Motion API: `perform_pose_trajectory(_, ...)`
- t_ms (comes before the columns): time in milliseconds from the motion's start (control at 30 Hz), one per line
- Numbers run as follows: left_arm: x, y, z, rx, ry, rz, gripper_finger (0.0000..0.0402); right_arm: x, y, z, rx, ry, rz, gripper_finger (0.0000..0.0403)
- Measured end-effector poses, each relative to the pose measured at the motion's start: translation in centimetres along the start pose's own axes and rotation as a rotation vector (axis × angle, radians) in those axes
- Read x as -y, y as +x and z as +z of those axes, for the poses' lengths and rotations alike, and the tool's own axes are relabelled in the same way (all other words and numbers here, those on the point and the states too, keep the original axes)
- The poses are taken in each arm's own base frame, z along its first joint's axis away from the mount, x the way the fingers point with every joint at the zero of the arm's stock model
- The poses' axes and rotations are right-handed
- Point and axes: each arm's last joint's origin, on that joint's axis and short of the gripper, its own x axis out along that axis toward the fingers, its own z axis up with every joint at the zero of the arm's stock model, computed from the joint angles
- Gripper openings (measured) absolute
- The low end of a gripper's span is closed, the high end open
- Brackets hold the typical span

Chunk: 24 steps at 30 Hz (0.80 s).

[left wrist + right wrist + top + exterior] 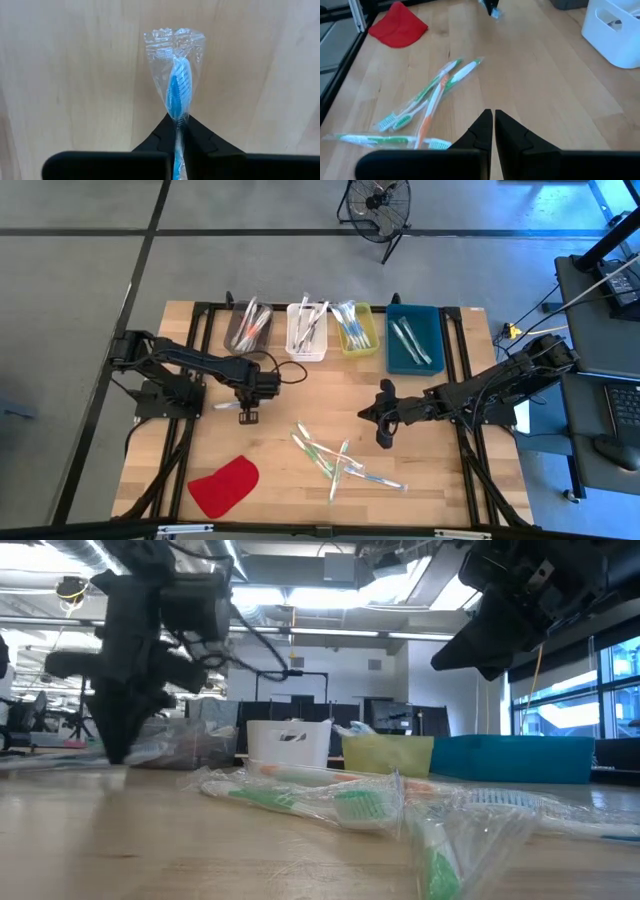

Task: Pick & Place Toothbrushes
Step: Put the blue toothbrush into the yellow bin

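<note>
My left gripper (246,414) points down over the table's left middle, shut on a blue toothbrush in a clear wrapper (177,75). Several more wrapped toothbrushes (335,460), green, white and orange, lie flat in a loose pile on the wood near the front; the right wrist view shows this pile (427,95) too. My right gripper (493,120) hovers shut and empty above the table, just behind the pile's right half (383,430). Other toothbrushes stand in the bins at the back. My left gripper pinches the blue toothbrush between its two fingers just behind the head (177,121), wrapper included. The fingers come from above, pointing down, and lie across the brush. The head end in its wrapper (175,47) sticks out beyond the fingertips; whether it is clear of the table I cannot tell.
Along the far edge stand a grey bin (248,328), a white bin (306,330), a yellow bin (357,328) and a blue bin (414,338). A flat red cloth-like piece (223,485) lies at the front left. Bare wood shows between the two grippers.
</note>
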Motion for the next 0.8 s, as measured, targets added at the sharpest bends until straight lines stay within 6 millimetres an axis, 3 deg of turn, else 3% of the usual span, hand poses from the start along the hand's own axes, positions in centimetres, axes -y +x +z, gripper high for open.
perform_pose_trajectory(133,0.1,-0.7,0.3,0.069,0.002,-0.008,0.0010,-0.2,-0.1,-0.3,-0.015,-0.013,0.006,0.0020)
perform_pose_trajectory(500,0.5,-3.5,3.2,0.520,0.057,-0.049,0.0011,-0.5,-0.2,-0.3,-0.015,-0.021,0.015,0.0020)
perform_pose_trajectory(800,0.7,-4.3,4.8,0.757,0.123,-0.048,0.0011,-0.5,-0.2,-0.3,-0.007,-0.018,0.016,0.0020)
